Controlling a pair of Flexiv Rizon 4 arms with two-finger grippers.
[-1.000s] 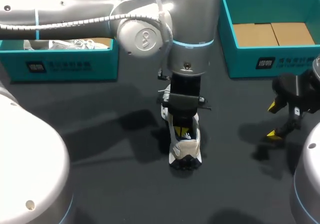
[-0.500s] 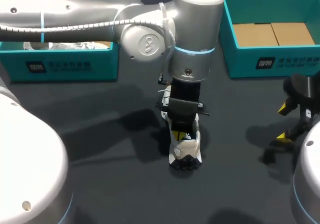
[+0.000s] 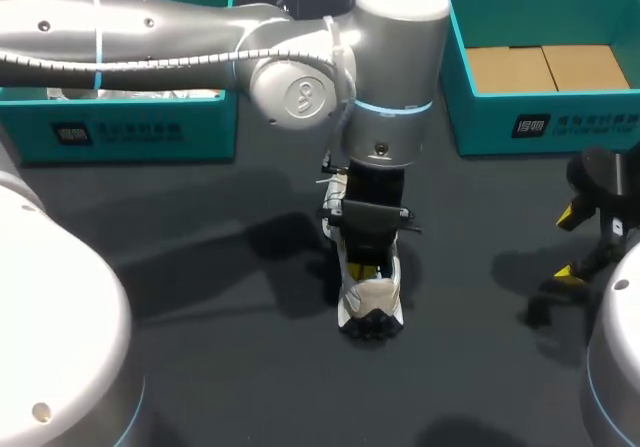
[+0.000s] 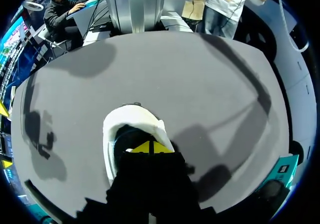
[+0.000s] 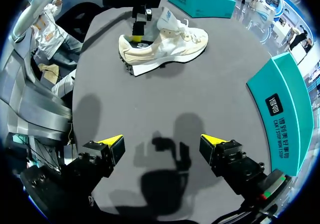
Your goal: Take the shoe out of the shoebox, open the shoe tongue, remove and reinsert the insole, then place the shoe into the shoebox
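Left wrist view has the left tool [image 4: 148,147] clenched inside the shoe [image 4: 132,115]; I'd press the insole down slowly into the shoe, with the right tool [image 5: 161,143] released and clear.

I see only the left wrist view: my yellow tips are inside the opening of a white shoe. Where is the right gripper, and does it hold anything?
Observer: The right gripper hangs over bare table, apart from the shoe. Its fingers are open, with nothing between them.
Operator: Does the shoe stand on its sole, or is it tipped over?
Observer: The right wrist view shows it side-on, upright on its sole on the table.
Operator: Is there a free box for it later?
Observer: In the head view, the shoebox on your right side holds only brown cardboard.
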